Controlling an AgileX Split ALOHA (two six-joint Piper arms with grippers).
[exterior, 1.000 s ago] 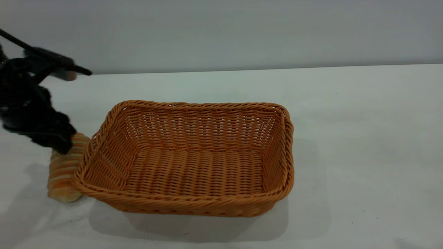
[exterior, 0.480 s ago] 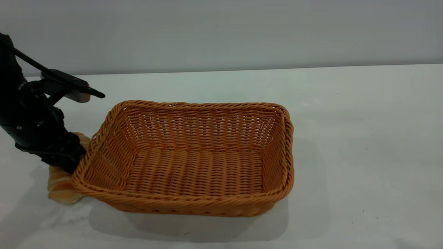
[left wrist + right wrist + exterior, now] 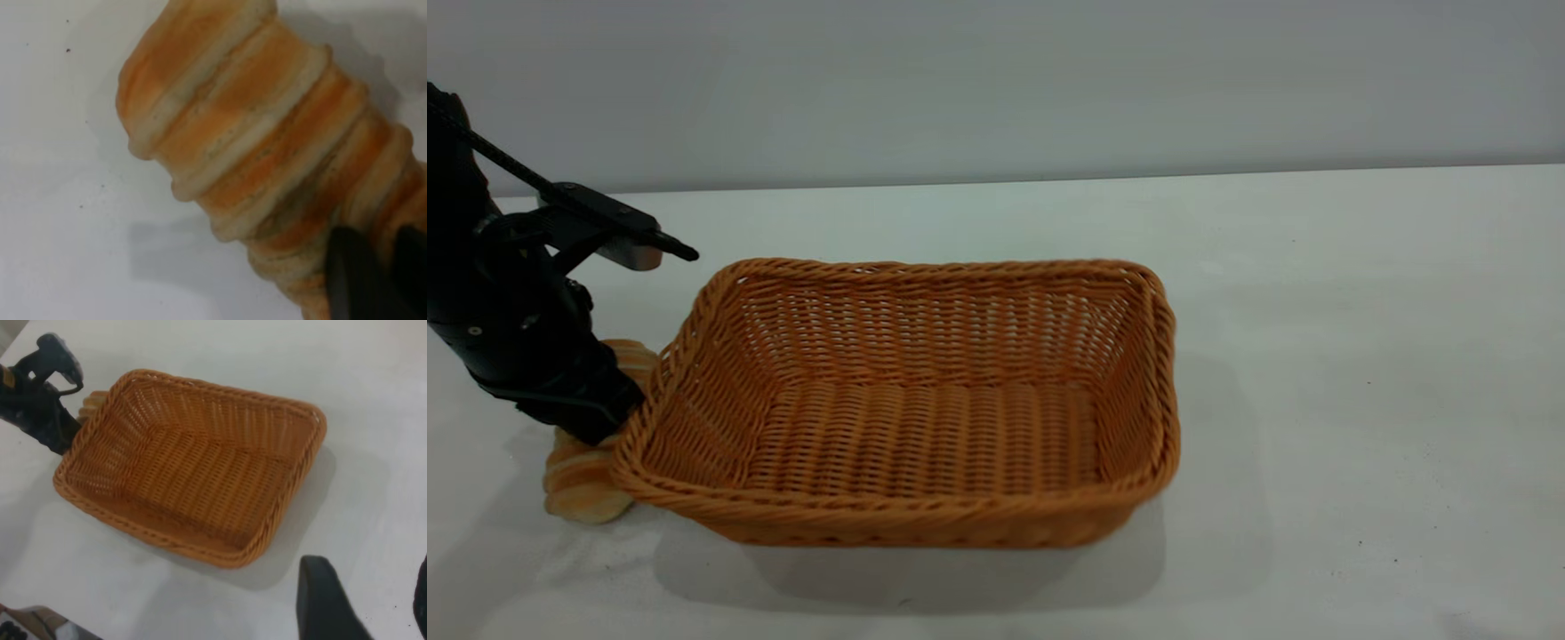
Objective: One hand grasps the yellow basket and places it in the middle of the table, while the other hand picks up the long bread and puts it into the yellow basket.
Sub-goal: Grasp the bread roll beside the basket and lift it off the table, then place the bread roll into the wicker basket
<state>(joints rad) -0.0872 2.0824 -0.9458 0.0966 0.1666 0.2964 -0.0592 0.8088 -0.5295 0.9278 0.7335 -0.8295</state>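
The yellow basket (image 3: 907, 400) stands open and empty on the white table (image 3: 1360, 356); it also shows in the right wrist view (image 3: 193, 460). The long bread (image 3: 578, 480) lies on the table against the basket's left end, striped orange and cream, and fills the left wrist view (image 3: 253, 153). My left gripper (image 3: 596, 418) is down on the bread's far half, its fingers (image 3: 350, 280) close together and pressed into it. My right gripper (image 3: 370, 573) is open and empty above bare table off one corner of the basket, outside the exterior view.
The left arm (image 3: 40, 393) stands right against the basket's left rim. A grey wall runs behind the table's far edge (image 3: 1049, 178). Bare tabletop lies to the right of the basket.
My left gripper came down from above onto the bread and stayed there. The basket shifted slightly and its rim line changed. The bread moved a little to the left.
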